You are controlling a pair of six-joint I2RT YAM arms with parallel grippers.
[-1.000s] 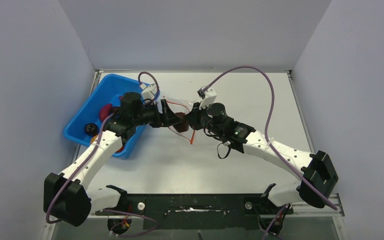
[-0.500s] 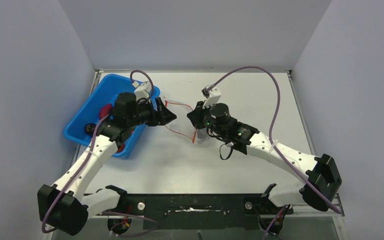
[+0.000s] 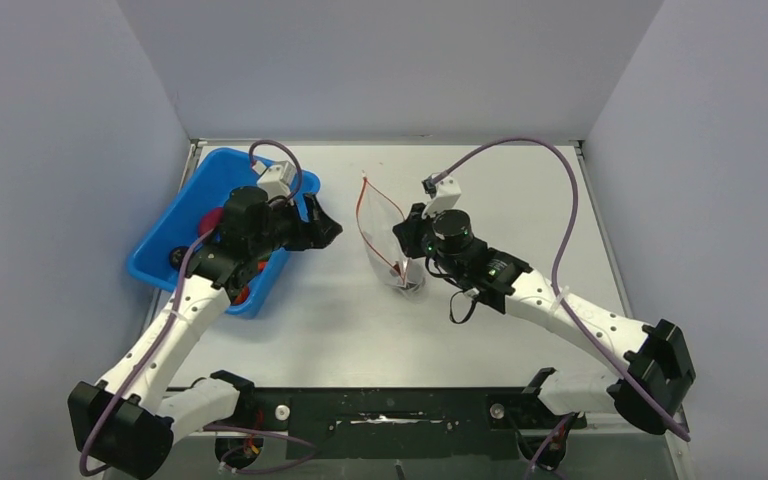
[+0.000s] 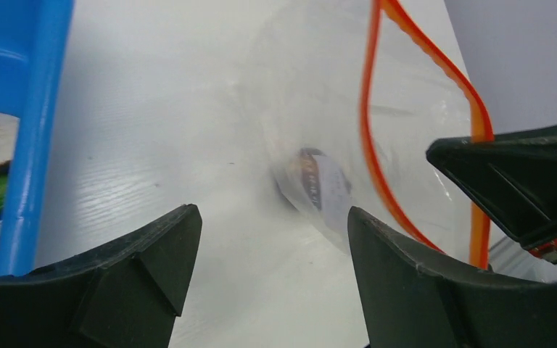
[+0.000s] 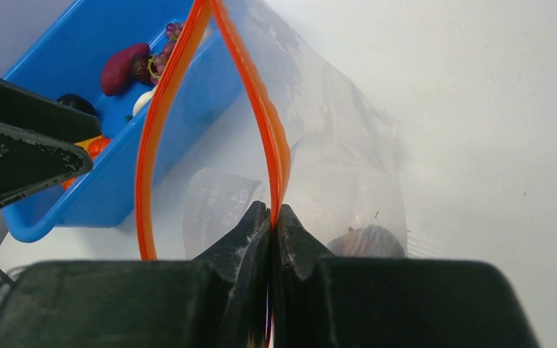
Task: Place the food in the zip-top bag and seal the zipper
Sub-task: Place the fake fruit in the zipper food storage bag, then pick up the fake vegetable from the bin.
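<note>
Evidently limp, the clear red-rimmed plastic zip-top bag [image 3: 385, 245] at centre suits rim holds: right gripper [image 5: 272, 217] pinches it there, left gripper [image 4: 272, 217] gapes empty.

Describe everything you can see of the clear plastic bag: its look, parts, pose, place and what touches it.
The bag is clear, thin, floppy plastic, wrinkled, with a red strip round its mouth. The mouth gapes in a leaf-shaped loop and is held up. The right claw, shut, pinches the red strip midway along one side of the loop. The bag's bottom sags onto the white table, with one dark food piece lying inside it. The zipper is not sealed.
</note>
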